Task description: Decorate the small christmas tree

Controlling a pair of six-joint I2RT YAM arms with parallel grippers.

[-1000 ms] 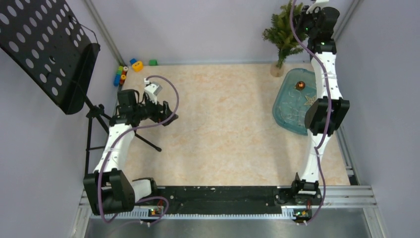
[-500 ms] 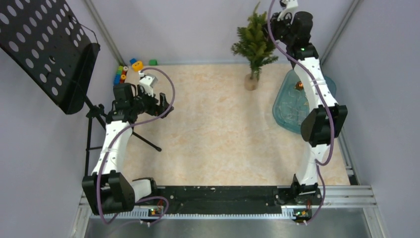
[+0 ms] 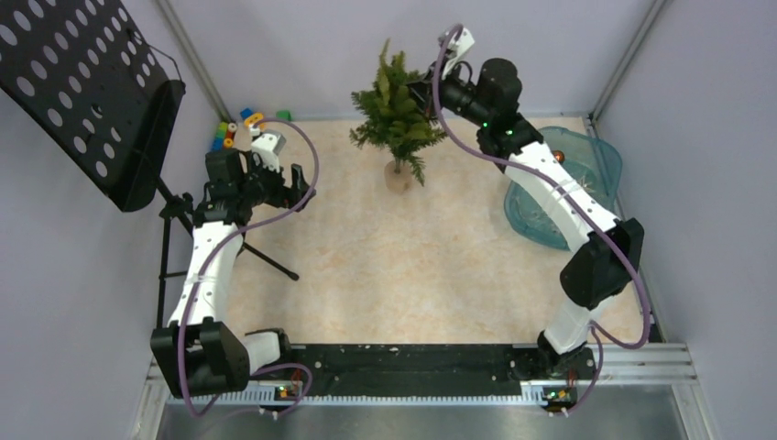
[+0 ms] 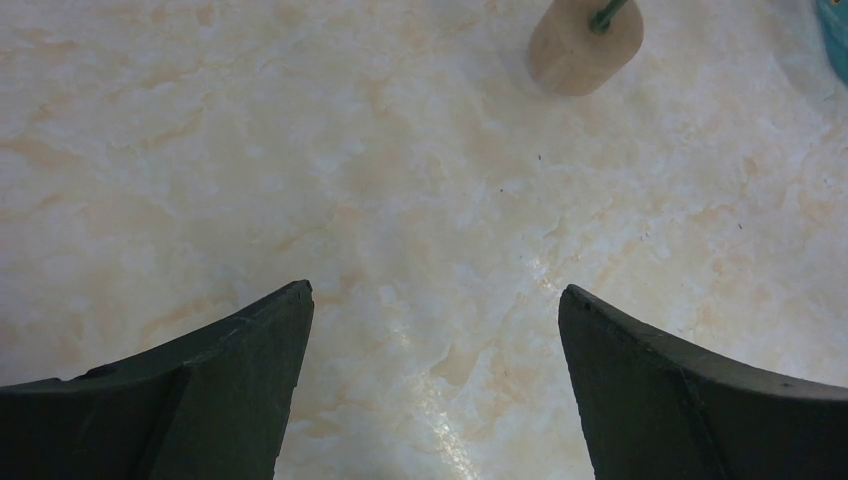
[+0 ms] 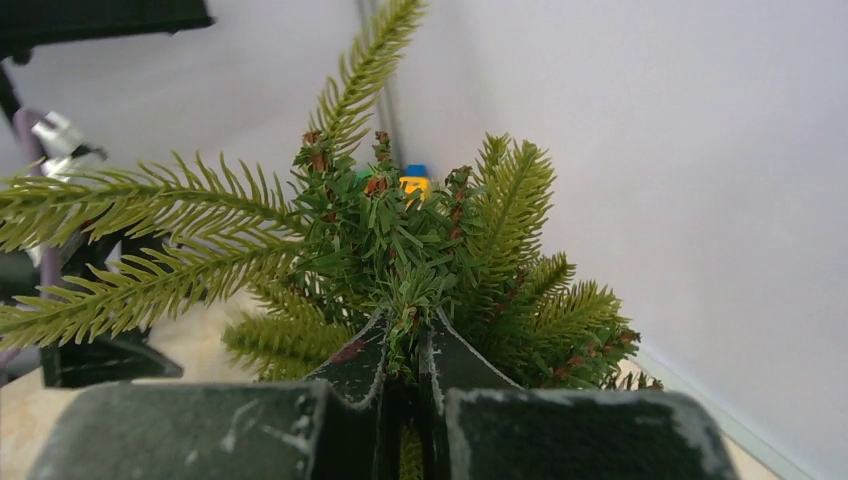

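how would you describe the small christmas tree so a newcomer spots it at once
Look along the far edge of the marbled beige table, near its middle. There the small christmas tree rises from a round pale wooden base, the right arm's fingers shut on its upper branches. It is the only green, needled thing; the teal tray to its right is flat and see-through.

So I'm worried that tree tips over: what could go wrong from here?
The right claw pinches the small christmas tree only by thin upper branches, so it could slip or bend them. Its wooden base looks narrow against the wide foliage, so it may topple on release.
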